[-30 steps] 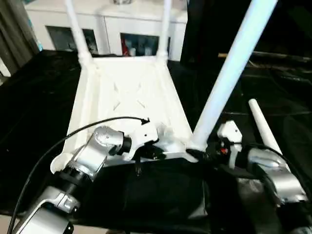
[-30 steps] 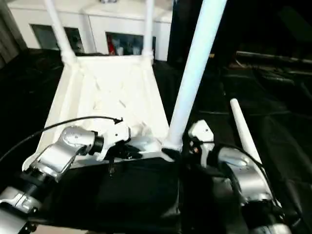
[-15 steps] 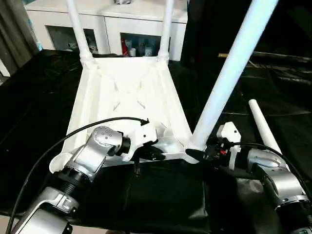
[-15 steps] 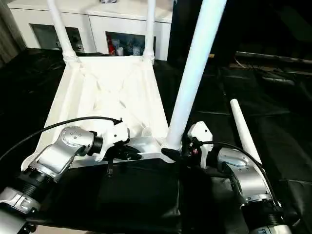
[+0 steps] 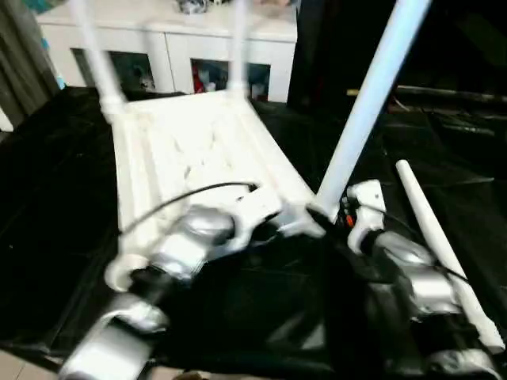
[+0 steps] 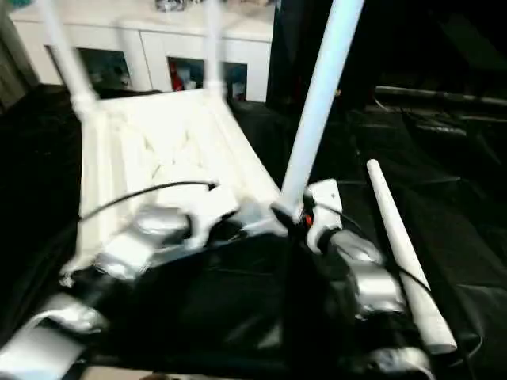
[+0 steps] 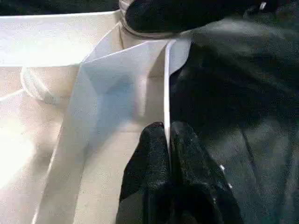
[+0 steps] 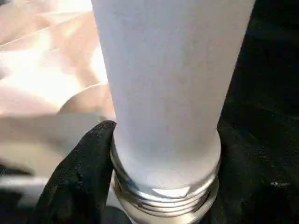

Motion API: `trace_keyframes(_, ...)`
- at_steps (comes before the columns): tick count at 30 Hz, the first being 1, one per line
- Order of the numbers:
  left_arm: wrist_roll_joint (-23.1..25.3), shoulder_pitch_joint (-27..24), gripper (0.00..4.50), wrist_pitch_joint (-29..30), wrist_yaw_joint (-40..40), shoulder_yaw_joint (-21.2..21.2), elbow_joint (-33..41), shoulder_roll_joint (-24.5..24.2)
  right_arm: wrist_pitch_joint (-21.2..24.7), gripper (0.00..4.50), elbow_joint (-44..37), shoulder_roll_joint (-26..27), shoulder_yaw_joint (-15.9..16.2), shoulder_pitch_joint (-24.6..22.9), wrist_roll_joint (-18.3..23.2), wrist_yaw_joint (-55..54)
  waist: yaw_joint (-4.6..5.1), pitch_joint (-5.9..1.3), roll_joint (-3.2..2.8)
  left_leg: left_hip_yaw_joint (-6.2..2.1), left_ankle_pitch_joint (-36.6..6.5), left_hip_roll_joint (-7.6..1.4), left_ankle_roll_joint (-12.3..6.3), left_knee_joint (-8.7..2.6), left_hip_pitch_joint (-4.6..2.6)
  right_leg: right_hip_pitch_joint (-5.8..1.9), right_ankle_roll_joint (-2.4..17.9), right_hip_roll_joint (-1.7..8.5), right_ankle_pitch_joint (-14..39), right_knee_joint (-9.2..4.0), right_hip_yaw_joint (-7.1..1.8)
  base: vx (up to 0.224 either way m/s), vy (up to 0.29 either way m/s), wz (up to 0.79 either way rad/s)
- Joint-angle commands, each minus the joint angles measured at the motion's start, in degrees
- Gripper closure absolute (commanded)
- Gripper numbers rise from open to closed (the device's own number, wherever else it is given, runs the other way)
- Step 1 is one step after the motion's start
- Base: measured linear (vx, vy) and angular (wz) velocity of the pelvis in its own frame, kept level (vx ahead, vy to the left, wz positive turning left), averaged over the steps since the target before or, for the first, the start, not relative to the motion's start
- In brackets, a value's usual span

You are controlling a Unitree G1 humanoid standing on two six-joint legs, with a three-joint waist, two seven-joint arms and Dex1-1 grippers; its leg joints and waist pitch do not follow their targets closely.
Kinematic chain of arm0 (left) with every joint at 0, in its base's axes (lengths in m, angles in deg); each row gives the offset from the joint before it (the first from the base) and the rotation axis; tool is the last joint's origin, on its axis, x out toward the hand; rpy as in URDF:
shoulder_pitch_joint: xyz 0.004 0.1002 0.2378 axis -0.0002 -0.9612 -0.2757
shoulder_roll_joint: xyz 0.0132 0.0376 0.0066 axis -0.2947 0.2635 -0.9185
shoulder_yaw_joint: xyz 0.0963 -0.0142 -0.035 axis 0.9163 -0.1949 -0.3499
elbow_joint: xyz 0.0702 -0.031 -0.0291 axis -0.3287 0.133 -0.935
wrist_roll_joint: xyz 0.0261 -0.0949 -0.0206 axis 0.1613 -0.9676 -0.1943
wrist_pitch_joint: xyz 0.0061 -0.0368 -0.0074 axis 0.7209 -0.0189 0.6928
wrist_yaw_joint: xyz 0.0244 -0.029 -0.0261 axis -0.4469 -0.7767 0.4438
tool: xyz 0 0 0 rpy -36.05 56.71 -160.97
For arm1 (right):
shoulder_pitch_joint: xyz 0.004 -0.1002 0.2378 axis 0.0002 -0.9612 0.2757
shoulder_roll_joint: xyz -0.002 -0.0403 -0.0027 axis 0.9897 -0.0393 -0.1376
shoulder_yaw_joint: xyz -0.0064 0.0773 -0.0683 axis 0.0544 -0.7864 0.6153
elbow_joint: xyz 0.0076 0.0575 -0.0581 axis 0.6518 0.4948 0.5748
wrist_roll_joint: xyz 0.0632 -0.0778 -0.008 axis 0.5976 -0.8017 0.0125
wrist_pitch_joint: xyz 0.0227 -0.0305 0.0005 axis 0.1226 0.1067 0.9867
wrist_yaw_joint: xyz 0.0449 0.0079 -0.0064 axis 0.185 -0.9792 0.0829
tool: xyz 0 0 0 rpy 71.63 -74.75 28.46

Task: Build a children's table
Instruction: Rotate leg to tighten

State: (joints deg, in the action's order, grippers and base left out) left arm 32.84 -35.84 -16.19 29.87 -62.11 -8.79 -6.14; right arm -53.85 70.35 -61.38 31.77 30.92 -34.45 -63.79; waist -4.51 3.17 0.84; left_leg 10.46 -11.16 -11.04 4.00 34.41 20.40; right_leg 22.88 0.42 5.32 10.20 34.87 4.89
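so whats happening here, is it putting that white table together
Yes. The children's table top lies upside down on black cloth, with two legs standing at its far corners. The left gripper is shut on the thin near edge, steadying it. The right gripper is closed around the base of a third leg, whose threaded end sits at the near corner socket. A fourth leg lies loose beside the right arm.

The near right corner of the children's table [image 5: 198, 142], with the upright leg [image 5: 364, 103] standing in it, is now seen farther from the near edge of the black-draped table [image 5: 55, 198]. The left gripper [image 7: 168, 140] and right gripper [image 5: 321, 215] are moved along with it. The right gripper's fingers [image 8: 79, 172] are drawn closer about the leg's base. Both forearms are swung inward, so the loose leg [image 5: 436, 245] is uncovered down to its thick end.
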Motion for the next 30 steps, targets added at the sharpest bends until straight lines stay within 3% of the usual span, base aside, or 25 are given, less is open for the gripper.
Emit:
trace_keyframes(1, -0.07, 0.91, 4.5, 0.64, 4.05, -0.32, -0.9, 3.38, 1.92, 1.75, 4.34, 2.84, 0.14, 0.16, -0.94, -4.66, 0.36, -3.41, 0.49, -1.01, -15.16, -1.58, -0.3, -4.47, -0.34, -2.01, 5.16, 3.38, 29.63, -6.54, -2.22, 0.0, 0.0, 0.0)
trace_keyframes(2, 0.11, 0.97, 4.5, 0.62, 4.37, -0.09, -0.98, 4.17, 1.72, 1.75, 4.88, 3.61, 0.93, 0.63, -1.66, -5.09, 0.6, -3.4, 0.43, -1.02, -15.5, -1.72, -0.35, -4.56, -0.4, -1.81, 5.56, 3.31, 28.22, -6.51, -2.31, 0.0, 0.0, 0.0)
trace_keyframes(7, 0.64, 0.29, 4.5, 0.09, 3.95, 0.69, -0.2, 4.83, -1.38, 1.75, 5.43, 5.32, 3.57, 1.21, -4.11, -4.11, 0.71, -3.65, 0.54, -0.96, -13.77, -1.73, -1.41, -4.68, 0.12, -2.34, 7.3, 3.34, 21.77, -5.77, -2.55, 0.0, 0.0, 0.0)
trace_keyframes(10, 0.51, 0.01, 4.5, -0.19, 3.62, 0.74, 0.1, 4.2, -2.42, 1.75, 5.14, 5.51, 3.01, 1.02, -3.06, -3.18, 0.75, -3.65, 0.63, -0.82, -13.64, -1.68, -1.9, -4.66, 0.1, -2.41, 7.79, 3.28, 21.13, -5.73, -2.6, 0.0, 0.0, 0.0)
trace_keyframes(12, 0.48, -0.35, 4.5, -1.15, 2.92, 0.7, 0.56, 3.32, -3.08, 1.19, 4.93, 5.04, 2.34, 0.98, -2.68, -2.09, 0.75, -3.66, 0.66, -0.87, -14.0, -1.69, -2.1, -4.69, 0.13, -2.46, 7.38, 3.43, 22.69, -5.88, -2.57, 0.0, 0.0, 0.0)
trace_keyframes(16, -0.12, -1.16, 4.5, -3.73, -0.09, 0.51, 1.5, 1.43, -5.45, 0.96, 4.52, 2.26, 2.91, 0.86, -4.4, 0.74, 0.9, -3.64, 0.66, -0.86, -13.72, -1.69, -2.37, -4.71, 0.26, -2.49, 7.13, 3.37, 23.19, -5.99, -2.53, 0.0, 0.0, 0.0)
trace_keyframes(20, -1.52, -2.11, 4.5, -6.23, -5.44, 0.27, 2.98, -2.02, -4.47, 0.96, -1.4, -2.63, 3.69, -1.67, -1.29, 12.26, 0.58, -3.66, 0.71, -0.85, -13.07, -1.86, -3.39, -4.68, 0.2, -2.62, 6.94, 3.46, 22.88, -6.0, -2.62, 0.0, 0.0, 0.0)
trace_keyframes(25, -2.85, -3.51, 4.5, -8.28, -13.31, 0.89, 5.54, -7.38, -4.27, 0.96, -7.44, -9.57, 6.08, -5.11, -0.06, 23.76, 0.59, -3.53, 0.64, -0.89, -12.62, -2.07, -3.9, -4.85, 0.43, -2.63, 8.13, 3.44, 21.63, -5.69, -2.61, 0.0, 0.0, 0.0)
trace_keyframes(30, -6.25, -5.44, 4.5, -8.18, -21.47, 0.48, 10.07, -11.39, -4.02, 0.96, -9.76, -12.86, 5.14, -6.32, 2.56, 29.95, 0.65, -3.82, 0.47, -0.81, -10.28, -2.39, -4.44, -4.75, 0.49, -2.65, 11.22, 3.37, 15.36, -4.85, -2.68, 0.0, 0.0, 0.0)
